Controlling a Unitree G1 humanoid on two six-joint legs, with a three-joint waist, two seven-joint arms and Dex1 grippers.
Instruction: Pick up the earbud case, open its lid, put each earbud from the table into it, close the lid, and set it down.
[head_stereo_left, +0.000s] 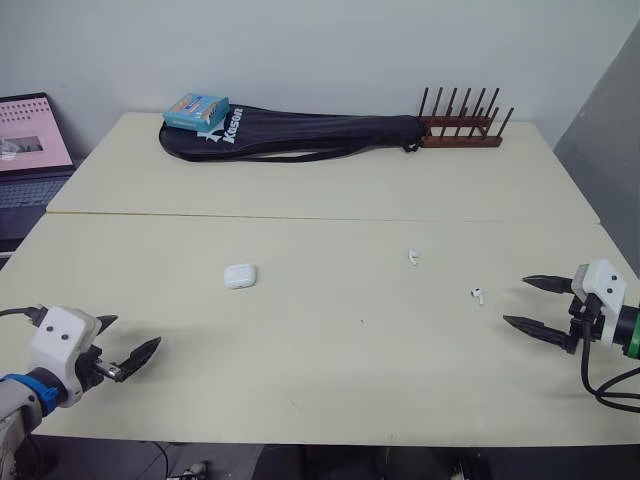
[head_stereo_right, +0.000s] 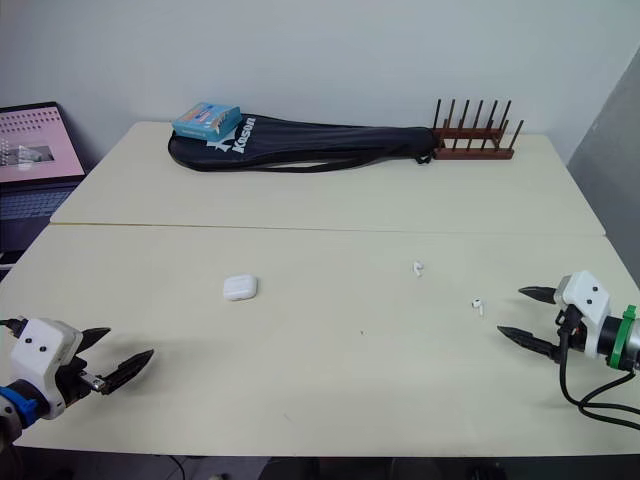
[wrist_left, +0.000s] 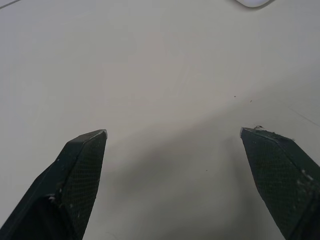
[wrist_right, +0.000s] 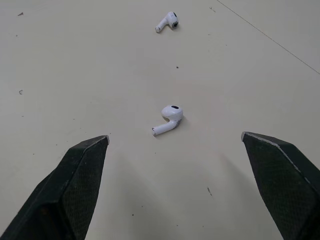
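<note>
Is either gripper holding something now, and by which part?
Nothing is held. The left gripper and the right gripper are open and empty; the earbud case lies untouched.

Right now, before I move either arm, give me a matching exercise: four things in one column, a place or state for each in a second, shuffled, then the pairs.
Things
1. earbud case
2. right-hand earbud
3. blue box
4. left gripper

Places or states
A. on top of the black racket bag
B. open and empty, near the table's front edge
C. lid shut, left of centre on the table
D. lying just ahead of the open right gripper

Pairs: 1-C, 2-D, 3-A, 4-B
</note>
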